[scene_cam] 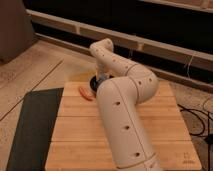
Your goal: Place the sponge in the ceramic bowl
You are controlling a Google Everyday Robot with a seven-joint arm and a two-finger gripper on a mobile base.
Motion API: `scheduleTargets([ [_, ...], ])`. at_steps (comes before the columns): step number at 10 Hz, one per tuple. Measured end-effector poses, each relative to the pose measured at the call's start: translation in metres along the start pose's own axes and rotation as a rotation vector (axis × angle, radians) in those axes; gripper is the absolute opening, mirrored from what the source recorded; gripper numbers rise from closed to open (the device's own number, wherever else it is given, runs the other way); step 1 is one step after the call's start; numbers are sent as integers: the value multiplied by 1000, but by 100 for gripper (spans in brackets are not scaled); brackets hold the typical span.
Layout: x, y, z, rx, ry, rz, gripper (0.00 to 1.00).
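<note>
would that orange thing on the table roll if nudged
Probably slides or pivots rather than rolling far: the orange item lies flat and elongated on the wooden table. Likely light, being small. The gripper, just beyond it, is hidden behind the arm.

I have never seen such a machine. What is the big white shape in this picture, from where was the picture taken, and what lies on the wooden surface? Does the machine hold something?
The big white shape is the robot's single arm, built of thick jointed segments. It rises from the bottom edge of the picture and bends toward the far side of the wooden table. There is only one camera view. It looks down along the arm, but where the camera is mounted is not known. The gripper is at the arm's far end, low at the table's far edge and mostly hidden by the arm. Next to it, part of the dark ceramic bowl shows. A small orange item lies on the wood nearby. A dark panel runs along the table's left side. The sponge is not clearly visible, so I cannot tell whether anything is held.
</note>
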Motion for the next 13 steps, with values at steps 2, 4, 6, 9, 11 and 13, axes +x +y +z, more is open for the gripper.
scheduleTargets([
  [2,13,-3,23,-24,55,19,15],
  [4,16,-7,26,-27,67,27,21],
  [6,16,-4,27,-28,67,24,21],
  [9,15,-5,27,-27,67,25,21],
  [11,16,-5,27,-27,67,25,21],
  [13,16,-5,27,-27,67,25,10],
])
